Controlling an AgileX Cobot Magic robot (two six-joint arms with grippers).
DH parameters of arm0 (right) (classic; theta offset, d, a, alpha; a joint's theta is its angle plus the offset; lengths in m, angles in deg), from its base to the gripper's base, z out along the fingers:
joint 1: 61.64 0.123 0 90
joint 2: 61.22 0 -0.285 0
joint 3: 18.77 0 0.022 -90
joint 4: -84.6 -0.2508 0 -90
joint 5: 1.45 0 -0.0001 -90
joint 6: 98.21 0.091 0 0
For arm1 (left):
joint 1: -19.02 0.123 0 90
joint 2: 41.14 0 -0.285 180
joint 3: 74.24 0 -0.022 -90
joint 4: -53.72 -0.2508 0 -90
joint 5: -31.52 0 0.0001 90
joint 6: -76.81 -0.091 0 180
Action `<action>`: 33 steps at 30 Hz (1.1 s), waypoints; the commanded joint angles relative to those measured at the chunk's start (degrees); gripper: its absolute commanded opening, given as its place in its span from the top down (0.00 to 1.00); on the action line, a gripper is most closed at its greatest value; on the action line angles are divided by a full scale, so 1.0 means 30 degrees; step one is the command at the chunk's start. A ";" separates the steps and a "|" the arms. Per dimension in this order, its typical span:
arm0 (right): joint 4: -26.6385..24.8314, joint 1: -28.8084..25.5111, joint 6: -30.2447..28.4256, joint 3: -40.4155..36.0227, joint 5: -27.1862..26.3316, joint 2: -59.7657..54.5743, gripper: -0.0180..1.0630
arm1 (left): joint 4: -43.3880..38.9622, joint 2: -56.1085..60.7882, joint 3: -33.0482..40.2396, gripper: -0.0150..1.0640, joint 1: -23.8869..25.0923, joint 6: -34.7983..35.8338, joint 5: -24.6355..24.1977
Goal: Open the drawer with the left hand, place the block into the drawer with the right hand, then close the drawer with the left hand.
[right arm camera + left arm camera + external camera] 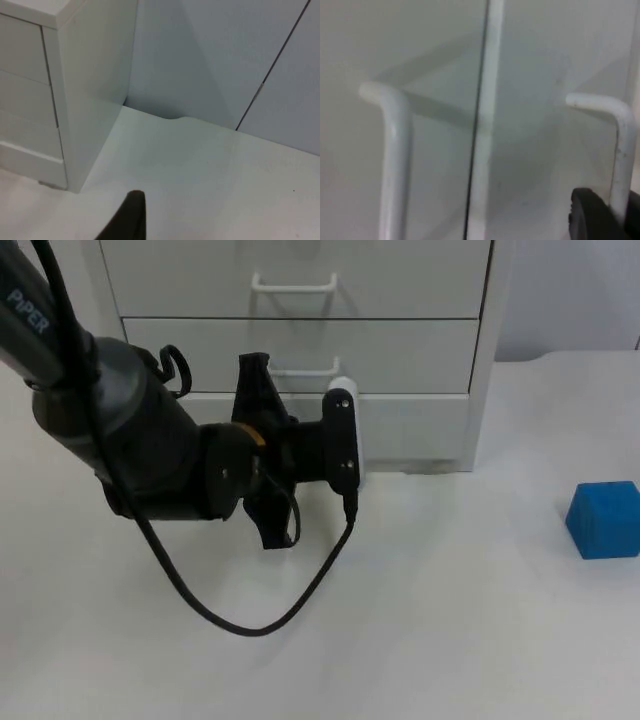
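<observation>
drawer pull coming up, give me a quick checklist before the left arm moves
1. Left claw at the lower drawer's handle: ok, it sits right in front of it in the top view.
2. Claw closed on the handle: ok, a fingertip lies beside the handle bar.
3. Lower drawer still shut: ok, flush with the cabinet front.
4. Blue block free on the table: ok, nothing touches it.
5. Right claw out of the drawer's path: ok, it waits beside the cabinet.
</observation>
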 commanded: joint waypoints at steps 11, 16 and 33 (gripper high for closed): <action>-0.0029 0.0138 0.0165 0.0077 -0.0186 0.0053 0.01 | 0.0685 0.1656 0.2097 0.99 -0.0509 0.0485 0.0366; -0.0025 0.0138 0.0199 0.0077 -0.0186 0.0053 0.01 | 0.1077 0.2038 0.2823 0.99 -0.0938 0.0103 0.0461; -0.0098 0.0138 0.0578 0.0077 0.0015 0.0484 0.01 | 0.3647 0.4004 0.5588 0.99 -0.2980 -0.0272 0.1521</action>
